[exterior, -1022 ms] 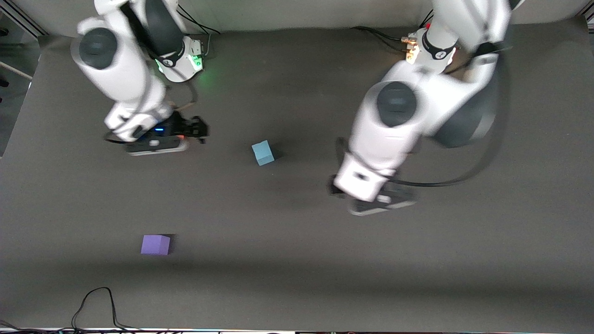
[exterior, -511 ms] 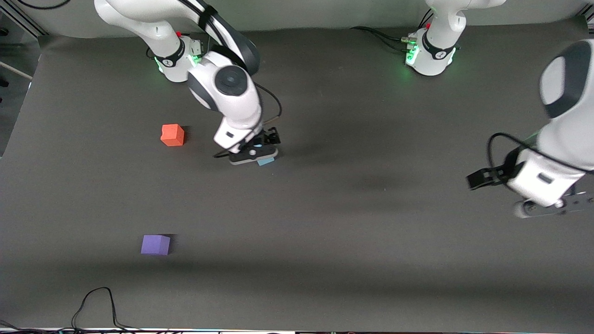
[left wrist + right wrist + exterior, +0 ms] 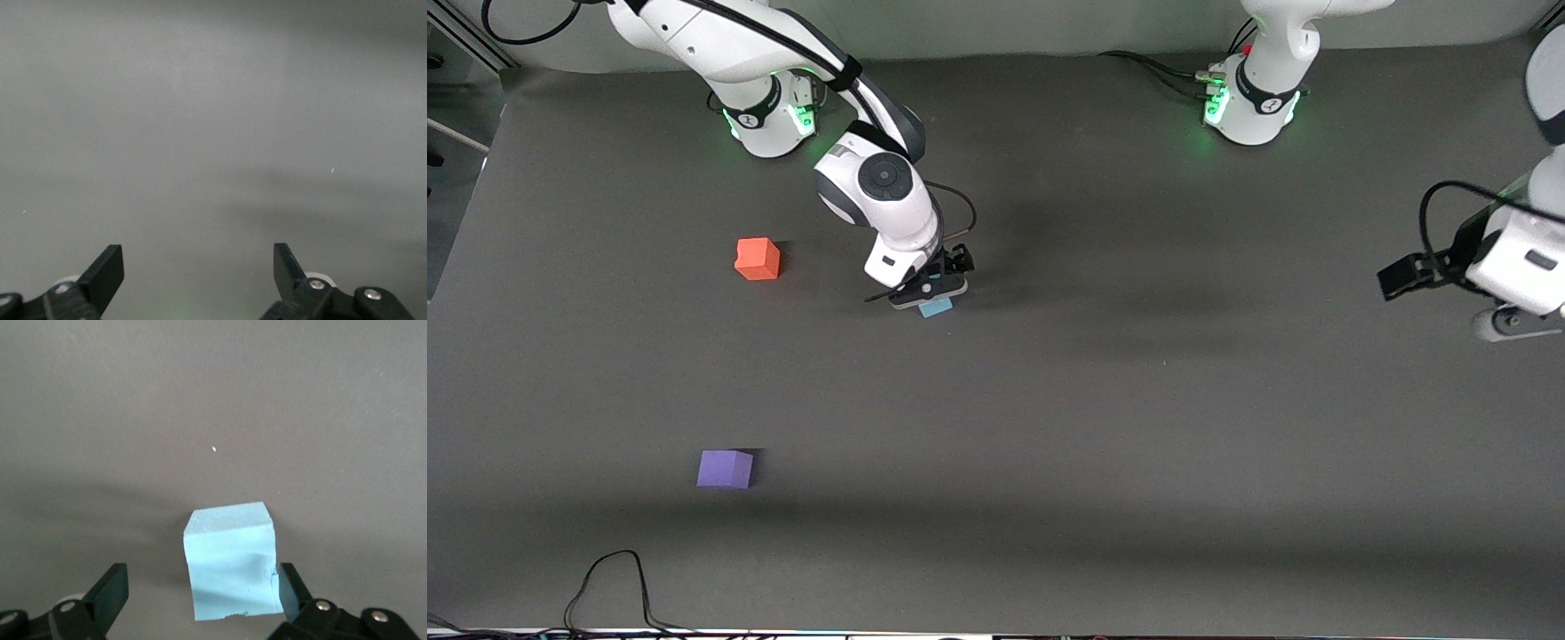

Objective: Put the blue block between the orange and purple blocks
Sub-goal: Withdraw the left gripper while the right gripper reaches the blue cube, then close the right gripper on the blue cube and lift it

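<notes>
Right wrist view shows the blue block (image 3: 232,563) low in the centre of the frame, sitting on the dark grey table (image 3: 213,407) between the two black fingers (image 3: 110,590) of the right gripper (image 3: 200,593). The jaws stand spread wide; one finger is just beside the block's edge and the other is well apart from it, so nothing is grasped.

In the front view the blue block (image 3: 935,308) lies a little above and left of the frame's centre, mostly hidden under the right gripper (image 3: 932,289), which hangs low over it. The orange block (image 3: 757,259) rests in the left part of the frame, at about the same height as the blue one. The purple block (image 3: 725,468) lies in the lower left, nearer to the front camera.

The left gripper (image 3: 1414,271) waits at the right edge of the frame over bare table; the left wrist view shows its jaws released and empty, fingers (image 3: 107,273) wide apart.
</notes>
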Action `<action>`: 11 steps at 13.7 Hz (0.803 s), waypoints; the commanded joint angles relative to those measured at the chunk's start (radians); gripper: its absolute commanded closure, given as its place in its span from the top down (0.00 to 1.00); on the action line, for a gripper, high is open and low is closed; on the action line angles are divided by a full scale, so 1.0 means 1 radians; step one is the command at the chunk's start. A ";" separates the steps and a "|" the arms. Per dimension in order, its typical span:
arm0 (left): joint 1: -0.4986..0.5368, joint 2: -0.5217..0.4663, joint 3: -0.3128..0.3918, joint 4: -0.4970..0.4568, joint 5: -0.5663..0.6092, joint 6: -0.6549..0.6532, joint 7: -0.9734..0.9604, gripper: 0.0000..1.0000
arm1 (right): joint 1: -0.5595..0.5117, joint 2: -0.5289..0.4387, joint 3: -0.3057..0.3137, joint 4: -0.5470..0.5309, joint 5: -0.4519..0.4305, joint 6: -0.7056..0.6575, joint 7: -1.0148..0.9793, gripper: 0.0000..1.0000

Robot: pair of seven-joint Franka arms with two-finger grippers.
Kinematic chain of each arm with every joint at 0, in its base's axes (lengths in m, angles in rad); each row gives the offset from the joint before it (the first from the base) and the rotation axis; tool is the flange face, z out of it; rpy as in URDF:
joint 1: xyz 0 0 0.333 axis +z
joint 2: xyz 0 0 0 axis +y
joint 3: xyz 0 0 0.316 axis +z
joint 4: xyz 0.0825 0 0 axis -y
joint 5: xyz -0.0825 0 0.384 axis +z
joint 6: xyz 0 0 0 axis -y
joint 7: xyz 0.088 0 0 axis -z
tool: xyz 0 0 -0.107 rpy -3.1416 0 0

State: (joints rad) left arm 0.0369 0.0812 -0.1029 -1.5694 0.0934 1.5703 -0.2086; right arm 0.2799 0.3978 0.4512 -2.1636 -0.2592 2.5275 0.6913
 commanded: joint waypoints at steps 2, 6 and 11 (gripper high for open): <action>0.081 -0.050 -0.030 -0.041 -0.004 -0.013 0.024 1.00 | -0.005 0.006 -0.003 -0.032 -0.072 0.037 0.088 1.00; 0.039 -0.049 -0.010 -0.014 0.006 -0.039 0.025 1.00 | -0.014 0.073 -0.003 -0.028 -0.303 0.053 0.282 1.00; -0.002 -0.040 0.051 -0.011 0.005 -0.033 0.052 1.00 | -0.028 0.069 -0.002 -0.022 -0.307 0.060 0.289 0.48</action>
State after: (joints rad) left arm 0.0538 0.0543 -0.0726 -1.5777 0.0930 1.5462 -0.1772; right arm 0.2613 0.4749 0.4438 -2.1923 -0.5357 2.5780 0.9417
